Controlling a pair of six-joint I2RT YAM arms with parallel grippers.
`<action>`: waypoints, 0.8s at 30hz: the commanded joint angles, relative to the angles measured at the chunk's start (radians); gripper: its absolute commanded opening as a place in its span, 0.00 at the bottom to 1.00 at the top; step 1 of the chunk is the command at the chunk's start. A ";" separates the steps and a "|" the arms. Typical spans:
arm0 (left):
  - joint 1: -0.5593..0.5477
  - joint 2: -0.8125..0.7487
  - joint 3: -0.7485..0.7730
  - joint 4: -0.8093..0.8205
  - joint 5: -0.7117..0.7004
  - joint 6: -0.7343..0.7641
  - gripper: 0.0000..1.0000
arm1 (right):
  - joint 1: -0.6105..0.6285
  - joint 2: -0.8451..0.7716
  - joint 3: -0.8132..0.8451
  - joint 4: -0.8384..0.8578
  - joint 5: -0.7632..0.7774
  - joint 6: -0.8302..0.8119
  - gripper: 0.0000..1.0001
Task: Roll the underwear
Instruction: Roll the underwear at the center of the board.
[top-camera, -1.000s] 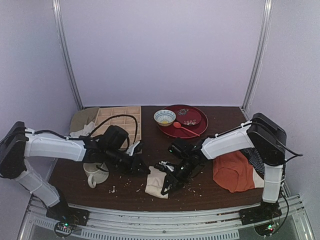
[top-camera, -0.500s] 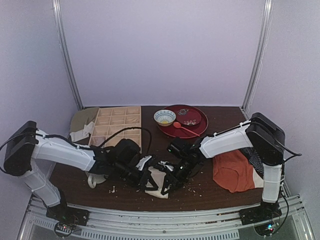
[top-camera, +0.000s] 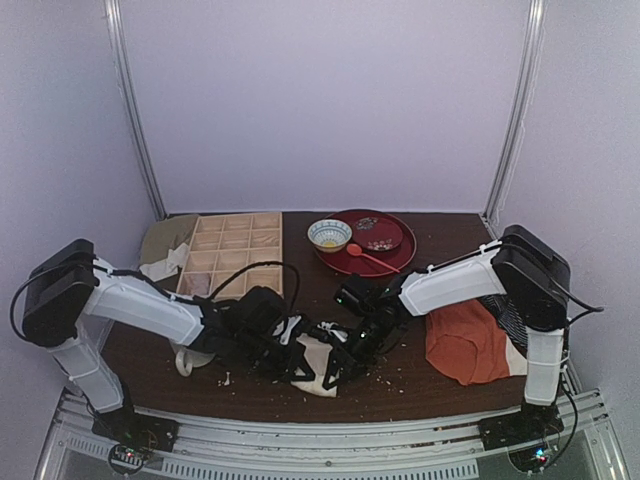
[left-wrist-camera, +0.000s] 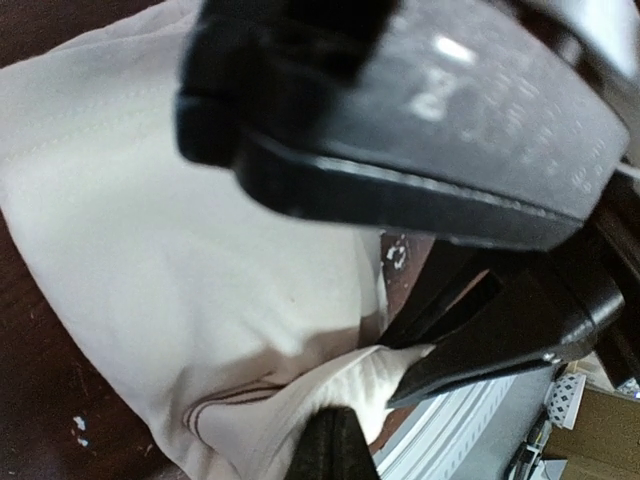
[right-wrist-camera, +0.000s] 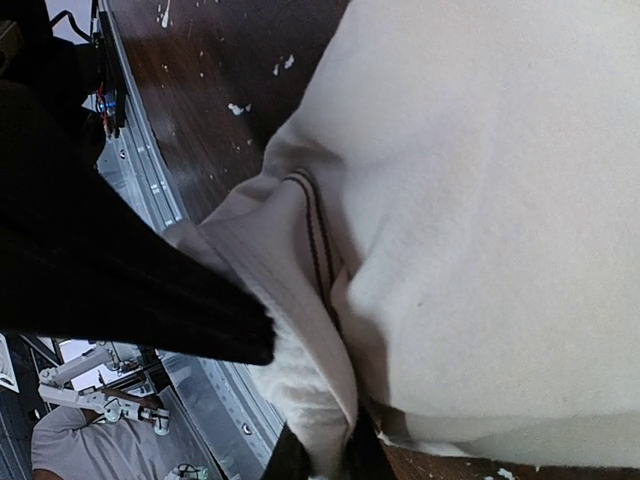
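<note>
The underwear (top-camera: 316, 372) is a cream bundle near the table's front edge, between both grippers. My left gripper (top-camera: 297, 360) presses in from its left and is shut on the fabric. My right gripper (top-camera: 341, 362) holds it from the right. In the left wrist view the underwear (left-wrist-camera: 180, 250) fills the frame, its striped waistband bunched around my left gripper (left-wrist-camera: 335, 442); the right gripper's fingers (left-wrist-camera: 480, 335) pinch the same waistband. In the right wrist view my right gripper (right-wrist-camera: 328, 455) is shut on a fold of the underwear (right-wrist-camera: 480, 200).
A cream mug (top-camera: 186, 352) stands left of the left gripper. A wooden compartment tray (top-camera: 232, 255) sits at the back left. A red plate (top-camera: 392, 256) at the back holds a bowl (top-camera: 329, 234) and a spoon (top-camera: 370, 258). An orange-red garment (top-camera: 468, 342) lies right.
My left arm has swung right from beside the mug to the underwear, and its jaws have shut on the fabric. The right gripper has kept its hold and barely moved.
</note>
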 joint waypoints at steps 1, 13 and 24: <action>0.005 0.068 -0.031 -0.073 -0.135 -0.057 0.00 | 0.002 0.033 -0.040 -0.123 0.108 0.001 0.00; 0.007 0.101 -0.082 -0.066 -0.174 -0.114 0.00 | 0.002 0.042 -0.018 -0.145 0.114 -0.007 0.00; 0.014 0.054 -0.162 -0.056 -0.207 -0.140 0.00 | 0.002 0.073 0.012 -0.170 0.135 0.020 0.00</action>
